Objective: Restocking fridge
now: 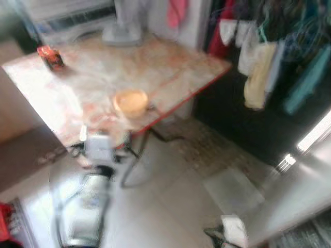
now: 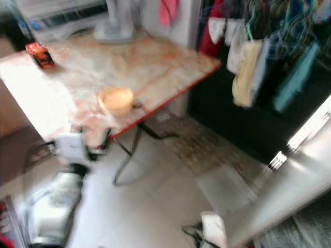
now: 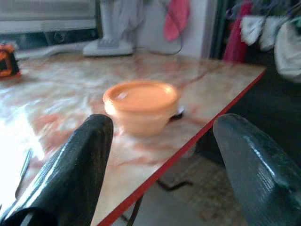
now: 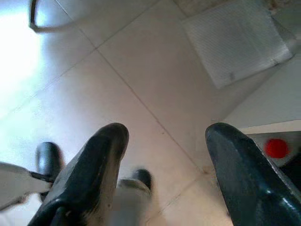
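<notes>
Left fingers (image 3: pixel 70 174) short of orange container (image 3: pixel 141 106)

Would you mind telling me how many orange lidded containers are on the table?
1: the orange lidded container sits near the table's red front edge, ahead of the open left claw.

No readable text anywhere; head views motion-blurred; small red item (image 1: pixel 50 57) on far left of table (image 1: pixel 170 72) shows dark markings, illegible; orange lidded bowl (image 3: pixel 140 106) near table's front edge is plain, unlabelled.
</notes>
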